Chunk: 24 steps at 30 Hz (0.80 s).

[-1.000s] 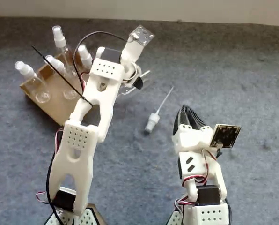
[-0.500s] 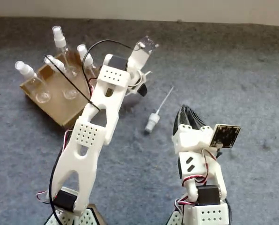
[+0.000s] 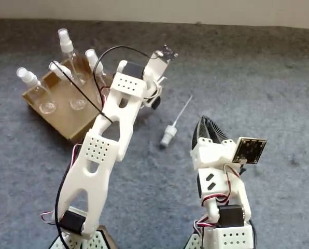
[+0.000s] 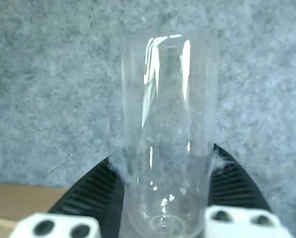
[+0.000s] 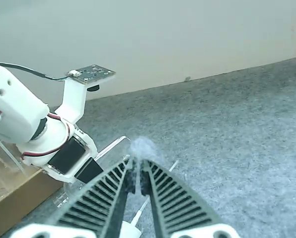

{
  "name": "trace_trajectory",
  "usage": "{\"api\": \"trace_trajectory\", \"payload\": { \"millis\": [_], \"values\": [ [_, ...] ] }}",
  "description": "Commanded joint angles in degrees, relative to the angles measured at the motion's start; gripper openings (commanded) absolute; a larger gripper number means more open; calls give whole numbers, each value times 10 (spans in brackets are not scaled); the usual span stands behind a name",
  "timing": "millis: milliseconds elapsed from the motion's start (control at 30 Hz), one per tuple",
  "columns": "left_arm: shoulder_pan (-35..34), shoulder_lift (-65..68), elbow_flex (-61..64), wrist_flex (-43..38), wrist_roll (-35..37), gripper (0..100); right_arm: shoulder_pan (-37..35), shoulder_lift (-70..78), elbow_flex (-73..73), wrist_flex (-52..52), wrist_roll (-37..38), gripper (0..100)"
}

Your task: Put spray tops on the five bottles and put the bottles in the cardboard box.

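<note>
Grey carpeted surface (image 3: 279, 78) below a plain pale wall (image 5: 187, 34).

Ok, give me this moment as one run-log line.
left gripper: shut on uncapped bottle | right gripper: shut | spray top: loose on carpet | cardboard box: four topped bottles

This looks like a small robotics lab or hobby workshop. The left arm (image 3: 100, 155) and right arm (image 3: 219, 171) are white printed parts with bare servos, loose wires (image 3: 216, 199) and an uncased camera board (image 3: 250, 149). Grey felt-like cloth covers the counter (image 3: 279, 93), which carries a plain cardboard box (image 3: 51, 115). A bare pale wall (image 5: 187, 34) stands behind.
</note>
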Motion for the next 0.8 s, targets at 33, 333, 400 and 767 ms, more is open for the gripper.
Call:
{"api": "trace_trajectory", "payload": {
  "millis": [33, 333, 400, 767],
  "values": [
    [28, -19, -60, 46, -5, 74, -14, -3, 102, -15, -2, 15],
    [47, -29, -190, 129, -4, 74, -14, -3, 102, -15, -2, 15],
    [47, -38, -187, 130, -4, 74, -14, -3, 102, -15, -2, 15],
    [51, -160, -185, 132, -2, 75, -15, -3, 102, -15, -2, 15]
  ]
}}
